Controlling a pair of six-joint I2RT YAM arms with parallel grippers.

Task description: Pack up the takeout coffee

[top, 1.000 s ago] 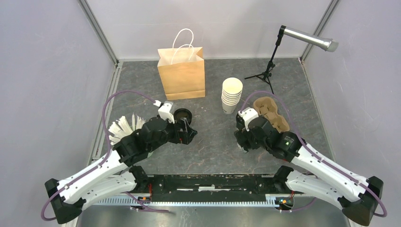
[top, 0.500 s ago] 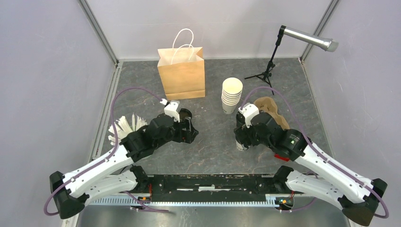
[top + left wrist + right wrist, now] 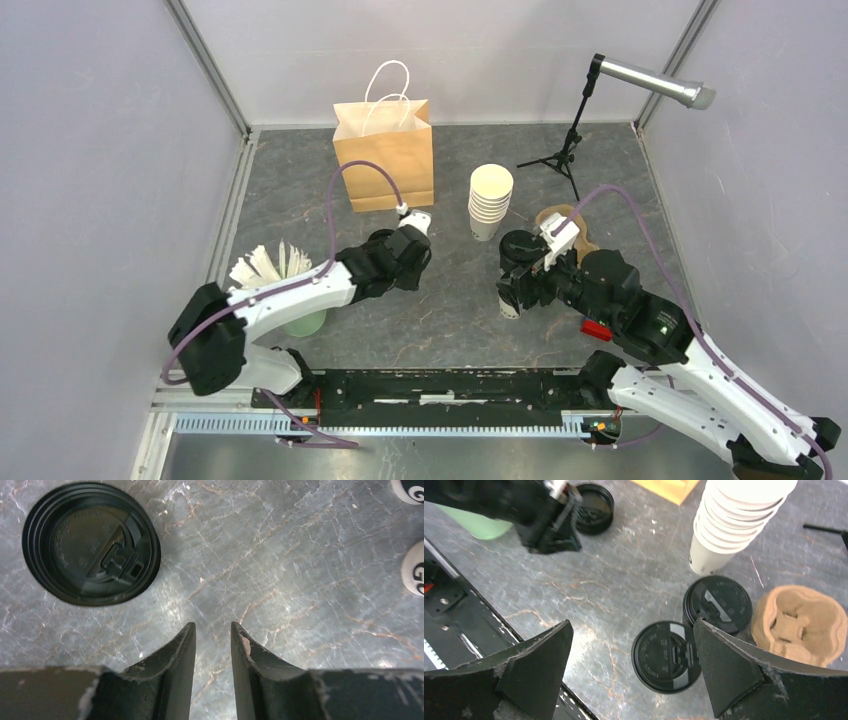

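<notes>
right claw (image 3: 632, 625) hangs wide open over the right half of the tabletop (image 3: 450, 325), gripping nothing. the takeout coffee is two paper cups with black lids, standing touching each other. the near lidded cup (image 3: 669, 656) sits below the gap between the jaws, closer to the right jaw, with no contact that can be seen. the far lidded cup (image 3: 718, 604) is just behind it, between the stack of lidless cups (image 3: 729, 515) and the brown pulp cup carrier (image 3: 799, 625). the carrier's wells show bare pulp.

left claw (image 3: 212, 626) is over mid-tabletop pointing down, jaws nearly together with a narrow gap and nothing between them. the pile of black lids (image 3: 91, 542) lies on the tabletop just beyond its left jaw, apart from it.

the brown paper bag (image 3: 384, 165) stands upright at the back edge, left of centre, top open and white handles up. can't tell what's inside. the green cup (image 3: 300, 322) near the left edge holds white strips (image 3: 262, 266) fanned out.
</notes>
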